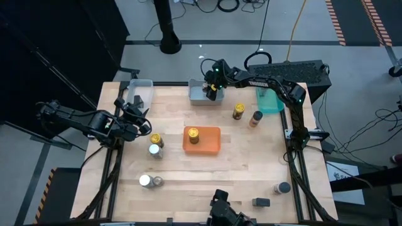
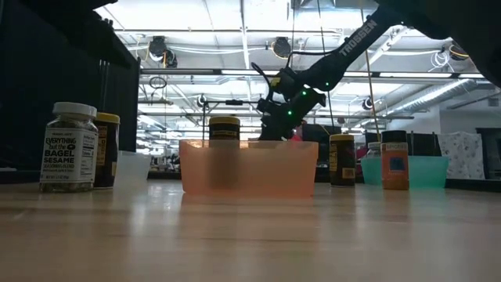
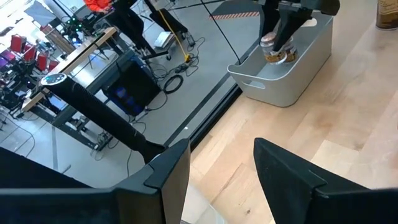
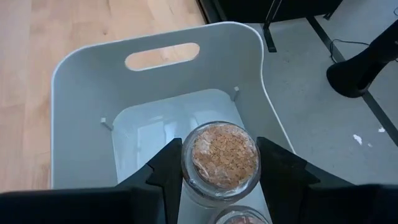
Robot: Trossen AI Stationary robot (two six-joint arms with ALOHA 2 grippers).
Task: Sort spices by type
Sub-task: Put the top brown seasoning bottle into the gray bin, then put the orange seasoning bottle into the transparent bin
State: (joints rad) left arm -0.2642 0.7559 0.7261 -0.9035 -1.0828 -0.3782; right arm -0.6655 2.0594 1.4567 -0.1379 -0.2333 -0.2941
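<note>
We see the right gripper (image 1: 212, 90) reaching over the blue-grey tray (image 1: 196, 97) at the table's far edge, between the clear tray (image 1: 143, 89) and the teal tray (image 1: 272, 103). In the right wrist view its two dark fingers (image 4: 166, 167) are closed against the sides of a clear glass spice jar (image 4: 219, 163) filled with brown flakes, held inside the tray (image 4: 81, 99); the rim of a second jar (image 4: 239, 216) shows just below it. The left wrist view, looking across the table, shows the same jar (image 3: 273, 46) held between the right arm's fingers inside the blue-grey tray (image 3: 298, 59).

We see the left gripper (image 1: 143, 121) near the table's left side, just in front of the clear tray, its fingers (image 3: 163, 177) parted with nothing between them.

We find the remaining spices spread over the wooden table (image 1: 245, 169). A yellow-lidded jar (image 1: 193, 134) stands in the orange tray (image 1: 210, 143) at the centre. Another yellow-lidded jar (image 1: 156, 139) and a white-lidded jar (image 1: 154, 150) stand just beside each other, left of the orange tray. Two more jars (image 1: 150, 181) stand together near the front left, and a dark-lidded jar (image 1: 282, 187) at the front right. A yellow-lidded jar (image 1: 239, 111) and an amber jar (image 1: 255, 118) stand near the teal tray. In the low view a jar labelled Everything but the Bagel Sesame (image 2: 70, 146) stands at the left.
</note>
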